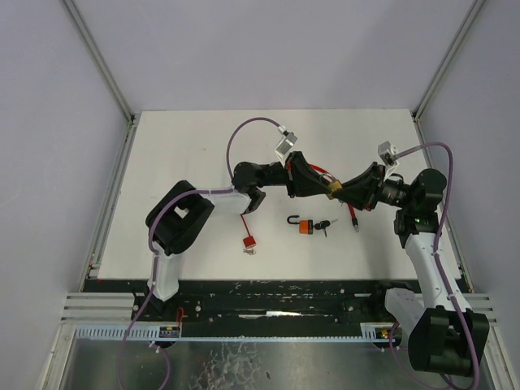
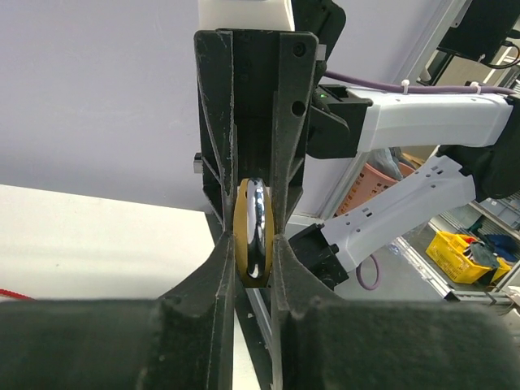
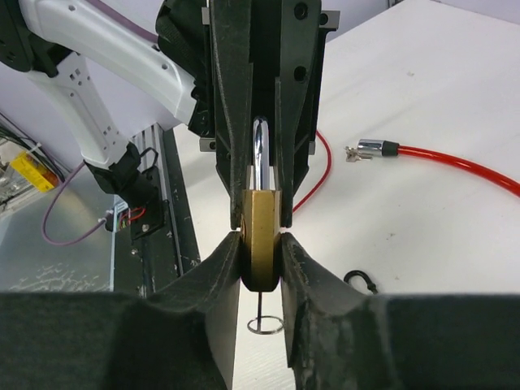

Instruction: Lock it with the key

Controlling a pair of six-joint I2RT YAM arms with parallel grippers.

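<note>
A brass padlock [image 1: 331, 189] with a chrome shackle is held in the air between my two grippers, above the middle of the white table [image 1: 203, 162]. My left gripper [image 1: 319, 184] is shut on its shackle end; in the left wrist view the padlock [image 2: 254, 231] sits pinched between my fingertips [image 2: 254, 248]. My right gripper [image 1: 344, 194] is shut on the brass body [image 3: 262, 240], its fingertips [image 3: 262, 248] on both flat sides. A thin wire key ring [image 3: 266, 325] hangs below the body. The key itself is hidden.
An orange padlock [image 1: 305, 227] with an open black shackle lies on the table below the grippers, a black key [image 1: 324, 225] beside it. A red cable with a silver end [image 3: 370, 149] lies to the right [image 1: 354, 218]. A red tag [image 1: 249, 241] lies left.
</note>
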